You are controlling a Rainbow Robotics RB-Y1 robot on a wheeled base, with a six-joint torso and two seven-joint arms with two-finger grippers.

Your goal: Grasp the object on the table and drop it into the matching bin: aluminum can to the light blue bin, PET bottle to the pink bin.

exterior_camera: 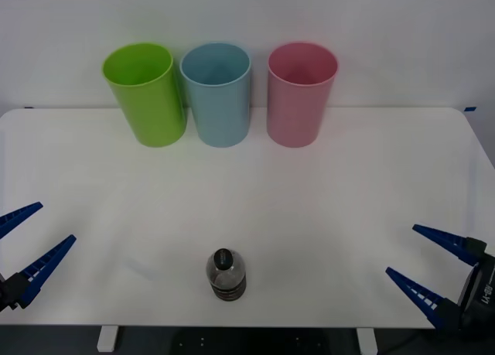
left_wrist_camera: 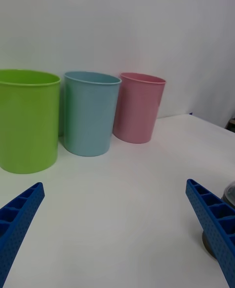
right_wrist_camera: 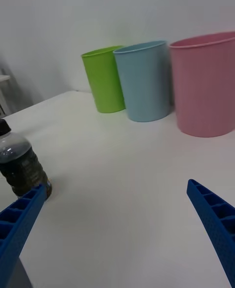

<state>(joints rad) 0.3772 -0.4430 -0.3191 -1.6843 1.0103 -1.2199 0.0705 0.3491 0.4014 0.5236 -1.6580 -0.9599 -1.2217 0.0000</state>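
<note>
Clear plastic, black-capped, the PET bottle (exterior_camera: 227, 274) stands upright near the front edge of the white desk (exterior_camera: 325, 192), between the two grippers and touching neither. Left gripper (exterior_camera: 29, 240) hovers at the desk's left edge, fingers spread wide; right gripper (exterior_camera: 428, 263) at the right edge, equally wide. Far behind stand the lime green bin (exterior_camera: 147, 93), light blue bin (exterior_camera: 217, 93) and pink bin (exterior_camera: 299, 93).

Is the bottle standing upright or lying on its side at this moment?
Upright. The PET bottle stands on its dark ribbed base on the table, black cap on top; the right wrist view shows the same.
</note>
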